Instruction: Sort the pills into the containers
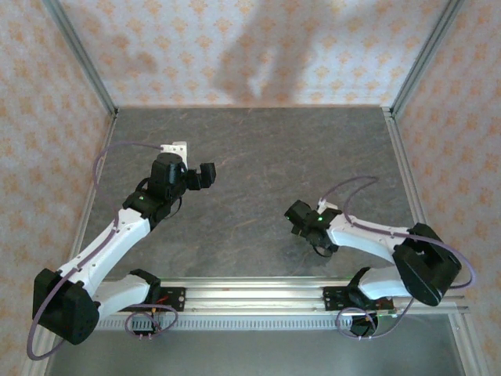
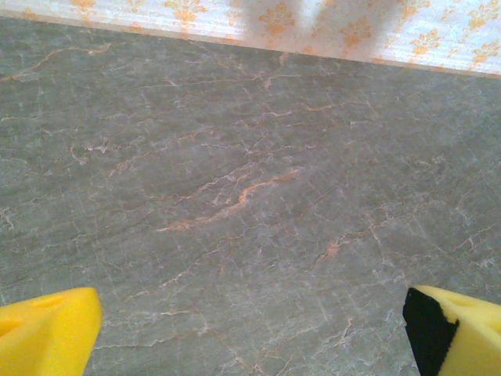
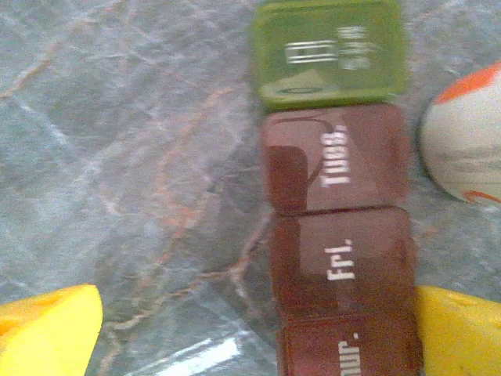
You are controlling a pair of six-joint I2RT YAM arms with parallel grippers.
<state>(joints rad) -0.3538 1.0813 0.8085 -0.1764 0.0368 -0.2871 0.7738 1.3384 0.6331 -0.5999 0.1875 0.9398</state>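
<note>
The containers (image 3: pixel 337 235) are a strip of joined little boxes lying on the marble table, lids shut. One end is green (image 3: pixel 329 53); the reddish-brown lids read "Tue.", "Fri." and "Thur.". My right gripper (image 3: pixel 254 333) hangs open just above the strip. Its yellow fingertips (image 3: pixel 51 333) stand wide apart, and the strip's near end lies against the inside of the right one. In the top view the right gripper (image 1: pixel 301 219) is low over the table right of centre. My left gripper (image 2: pixel 250 333) is open over bare stone, seen at the left rear as (image 1: pixel 205 174). The pills are out of view.
A rounded white and orange thing (image 3: pixel 463 141) lies just right of the strip, cut by the frame edge. Patterned walls with metal posts (image 1: pixel 409 78) enclose the grey table (image 1: pixel 258 157). A rail (image 1: pixel 250 296) runs along its near edge.
</note>
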